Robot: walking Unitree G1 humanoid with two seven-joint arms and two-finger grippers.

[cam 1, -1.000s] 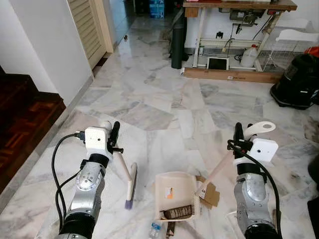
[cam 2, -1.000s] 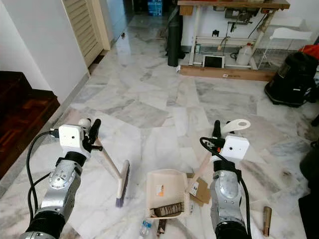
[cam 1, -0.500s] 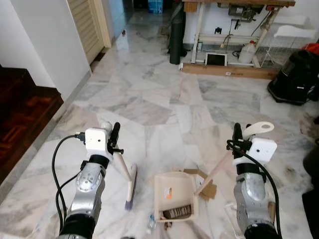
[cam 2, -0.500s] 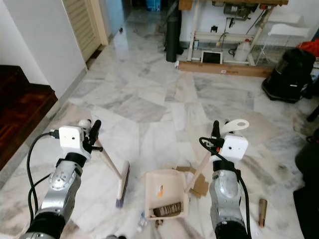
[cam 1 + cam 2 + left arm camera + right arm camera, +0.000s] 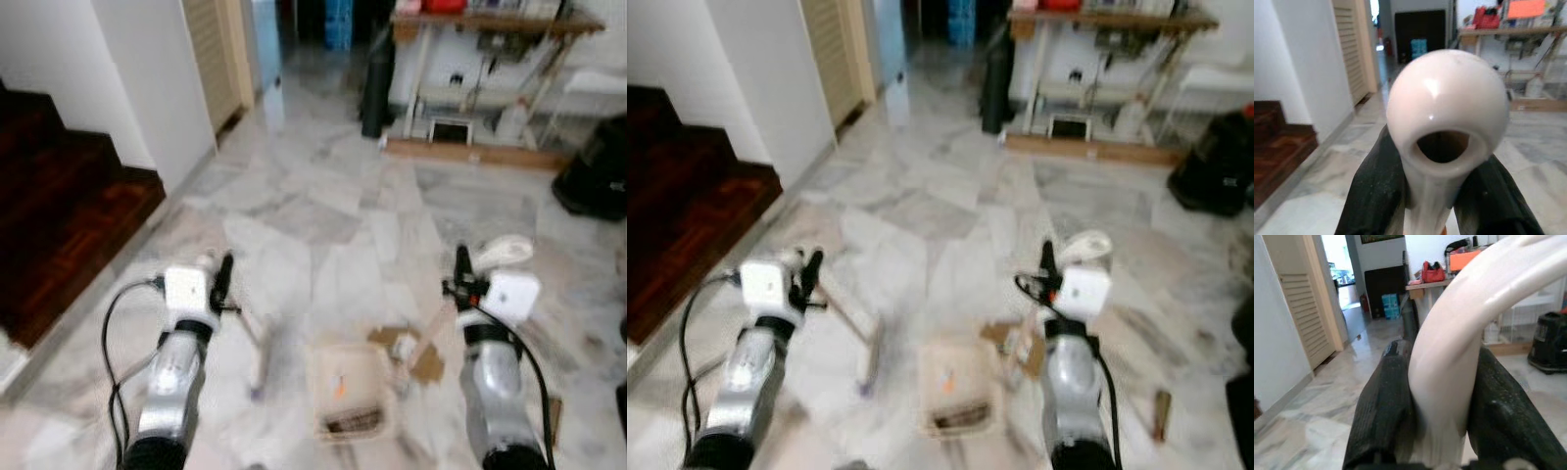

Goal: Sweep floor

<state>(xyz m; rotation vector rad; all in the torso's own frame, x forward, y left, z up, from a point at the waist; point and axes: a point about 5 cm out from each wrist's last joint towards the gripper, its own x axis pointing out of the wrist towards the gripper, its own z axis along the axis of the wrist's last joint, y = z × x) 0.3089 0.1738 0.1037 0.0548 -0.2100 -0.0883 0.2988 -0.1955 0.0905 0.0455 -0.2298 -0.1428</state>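
The head views are blurred. My left gripper (image 5: 223,279) is shut on the pale handle of a broom (image 5: 257,352), whose brush head rests on the marble floor to the left of the dustpan. In the left wrist view the handle's round white end (image 5: 1447,105) sits between the black fingers (image 5: 1374,196). My right gripper (image 5: 460,276) is shut on the white looped handle (image 5: 502,251) of the cream dustpan (image 5: 348,387), which lies on the floor between my arms with dark litter (image 5: 353,423) in it. The right wrist view shows that handle (image 5: 1449,362) clamped between the fingers (image 5: 1383,401).
Brown cardboard scraps (image 5: 423,360) lie just right of the dustpan, and a brown tube (image 5: 1161,415) lies farther right. Dark wooden steps (image 5: 59,215) rise on the left beside a white wall. Ahead stand a louvred door (image 5: 211,49), a worktable (image 5: 480,24) and a black vacuum (image 5: 600,176).
The whole picture has shifted and blurred, so the camera has moved; the steps take up more of the left side. Both grippers keep their hold on broom and dustpan.
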